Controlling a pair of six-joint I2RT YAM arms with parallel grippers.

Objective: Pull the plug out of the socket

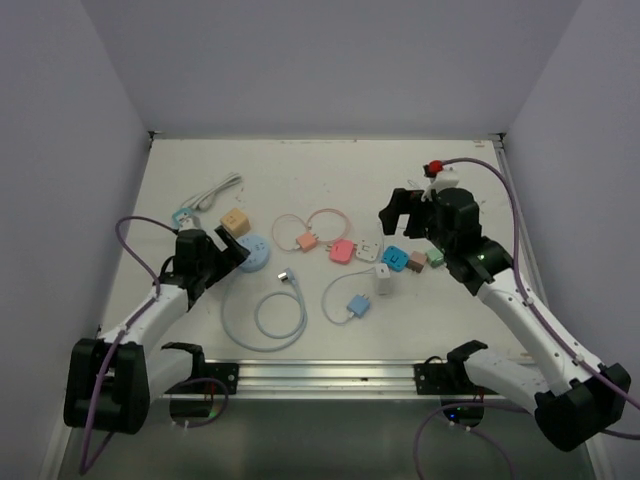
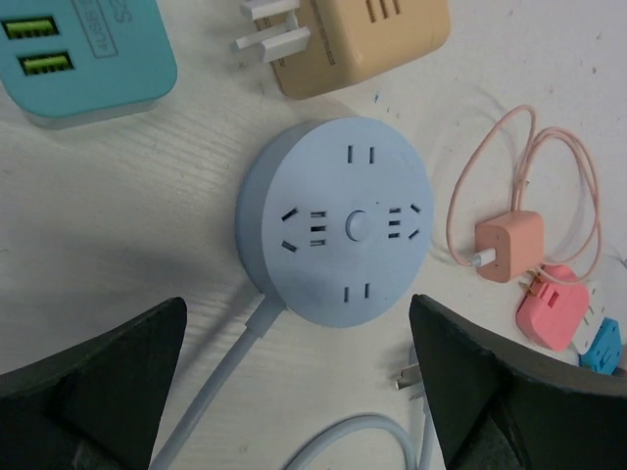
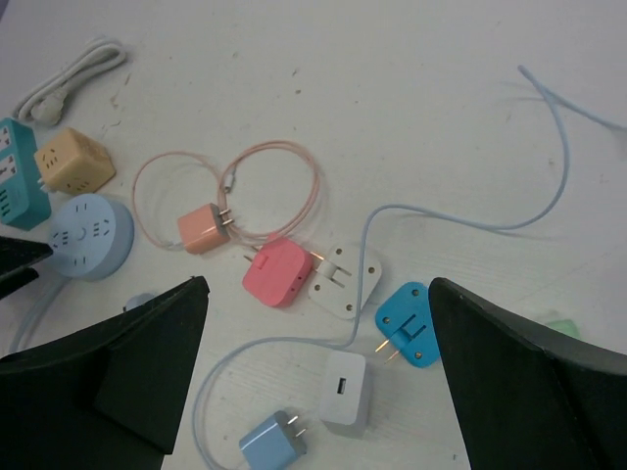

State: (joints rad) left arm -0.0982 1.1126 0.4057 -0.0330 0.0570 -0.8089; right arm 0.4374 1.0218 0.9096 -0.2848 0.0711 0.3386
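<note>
The round light-blue socket lies flat on the table with nothing plugged into its face; it also shows in the top view and the right wrist view. A tan cube plug lies just beyond it, prongs bare, apart from it. My left gripper is open and empty, hovering over the socket's near edge. My right gripper is open and empty, high above the loose adapters.
A teal power strip and a white cable lie at the far left. The socket's own cable loops near the front. Peach, pink, white and blue adapters and a white charger lie mid-table.
</note>
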